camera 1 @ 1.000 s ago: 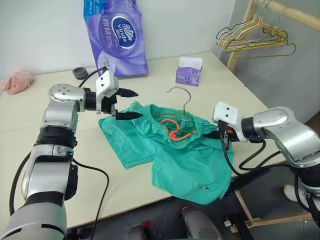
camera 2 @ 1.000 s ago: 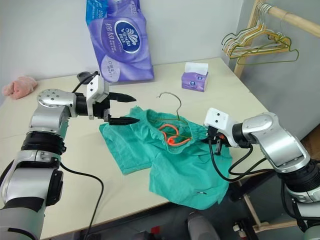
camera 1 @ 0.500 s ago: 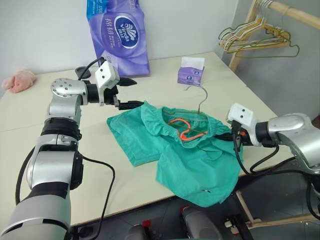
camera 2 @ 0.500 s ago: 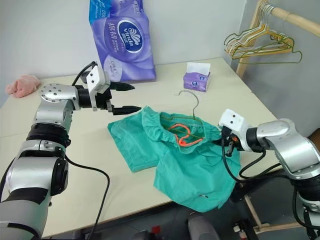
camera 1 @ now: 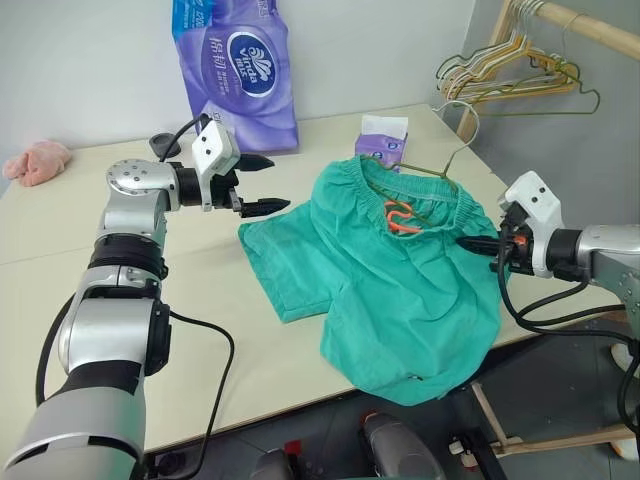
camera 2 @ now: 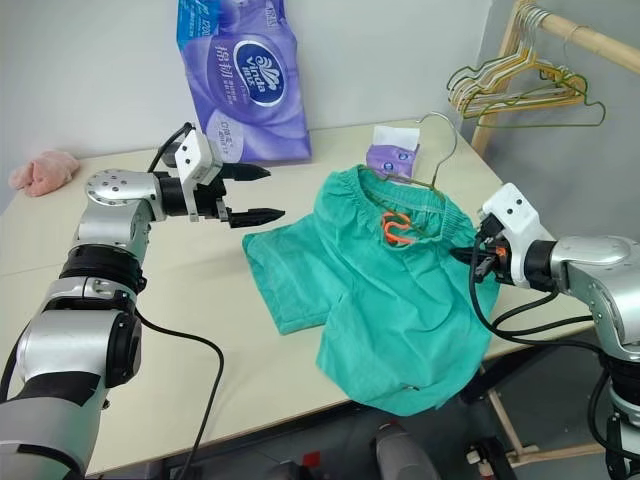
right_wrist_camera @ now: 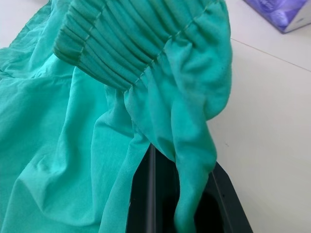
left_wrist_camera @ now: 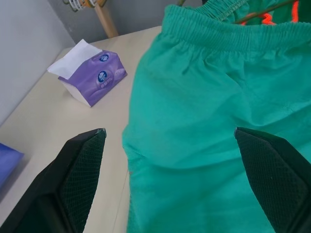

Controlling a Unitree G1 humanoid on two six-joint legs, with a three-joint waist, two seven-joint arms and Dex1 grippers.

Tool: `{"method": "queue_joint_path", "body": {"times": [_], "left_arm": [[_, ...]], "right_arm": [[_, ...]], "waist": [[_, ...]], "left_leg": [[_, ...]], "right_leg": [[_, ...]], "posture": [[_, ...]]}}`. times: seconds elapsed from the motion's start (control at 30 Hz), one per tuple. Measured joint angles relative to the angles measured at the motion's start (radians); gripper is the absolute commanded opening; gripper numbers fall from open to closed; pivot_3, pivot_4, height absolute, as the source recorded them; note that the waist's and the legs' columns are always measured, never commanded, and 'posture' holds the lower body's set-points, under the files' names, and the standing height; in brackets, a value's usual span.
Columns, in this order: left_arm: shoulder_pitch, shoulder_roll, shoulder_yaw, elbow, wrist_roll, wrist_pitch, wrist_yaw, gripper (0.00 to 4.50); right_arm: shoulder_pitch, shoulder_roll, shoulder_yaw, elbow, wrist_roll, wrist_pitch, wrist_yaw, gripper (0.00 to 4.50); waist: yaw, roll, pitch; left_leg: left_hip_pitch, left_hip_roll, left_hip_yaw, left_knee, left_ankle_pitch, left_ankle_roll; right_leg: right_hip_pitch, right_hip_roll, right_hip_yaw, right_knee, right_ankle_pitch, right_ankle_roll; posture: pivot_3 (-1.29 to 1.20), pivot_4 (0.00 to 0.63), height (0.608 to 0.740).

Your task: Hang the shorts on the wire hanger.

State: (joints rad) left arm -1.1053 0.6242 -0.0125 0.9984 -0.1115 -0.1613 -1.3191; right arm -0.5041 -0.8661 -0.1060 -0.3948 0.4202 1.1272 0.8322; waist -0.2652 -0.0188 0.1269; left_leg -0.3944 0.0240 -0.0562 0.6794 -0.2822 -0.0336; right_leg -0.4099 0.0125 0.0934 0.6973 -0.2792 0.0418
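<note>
Where right wrist view shows shorts [right_wrist_camera: 146,87] pinched, head views add wire hanger [camera 1: 455,135].

Bare table [camera 1: 60,260] lies open left of the shorts [camera 1: 400,280]. Behind them, the tissue box [camera 1: 382,140] and purple pack [camera 1: 235,75] crowd the far edge.

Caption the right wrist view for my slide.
Right gripper pinching the shorts at the gathered waistband.
</note>
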Motion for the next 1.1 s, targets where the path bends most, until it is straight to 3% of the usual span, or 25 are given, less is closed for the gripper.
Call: {"method": "queue_joint_path", "body": {"times": [0.4,0.63,0.8,1.1], "left_arm": [[-0.012,-0.017,0.002,0.038,0.005,-0.02,0.029,4.48],[-0.038,-0.12,-0.02,0.049,0.019,-0.039,0.011,4.48],[-0.087,-0.122,-0.032,0.057,0.038,-0.053,-0.034,4.48],[-0.092,-0.109,-0.133,0.149,0.17,-0.233,-0.081,4.48]], "right_arm": [[0.053,-0.079,0.008,-0.037,0.046,-0.007,0.005,0.0],[0.056,-0.086,0.064,-0.044,0.046,-0.041,0.015,0.0],[0.055,-0.099,0.087,-0.05,0.044,-0.056,0.015,0.0],[0.056,-0.123,0.1,-0.079,0.041,-0.086,0.017,0.0]], "waist": [[-0.011,0.0,0.0],[-0.009,0.0,0.0],[-0.016,0.0,-0.001],[-0.024,0.001,-0.001]], "left_leg": [[0.0,-0.001,0.0,0.0,0.0,0.0],[0.0,-0.001,0.001,0.0,0.0,0.0],[0.001,-0.001,0.002,-0.001,0.0,0.0],[0.001,-0.001,0.002,-0.001,0.0,0.0]], "right_leg": [[0.0,0.0,0.0,0.0,0.0,0.0],[0.0,0.0,0.001,0.0,0.0,0.0],[0.0,0.001,0.002,0.0,0.0,0.0],[0.0,0.001,0.002,-0.001,0.0,0.0]], "posture": [[-0.28,0.066,0.74],[-0.28,0.063,0.74],[-0.29,0.06,0.74],[-0.3,0.058,0.74]]}}
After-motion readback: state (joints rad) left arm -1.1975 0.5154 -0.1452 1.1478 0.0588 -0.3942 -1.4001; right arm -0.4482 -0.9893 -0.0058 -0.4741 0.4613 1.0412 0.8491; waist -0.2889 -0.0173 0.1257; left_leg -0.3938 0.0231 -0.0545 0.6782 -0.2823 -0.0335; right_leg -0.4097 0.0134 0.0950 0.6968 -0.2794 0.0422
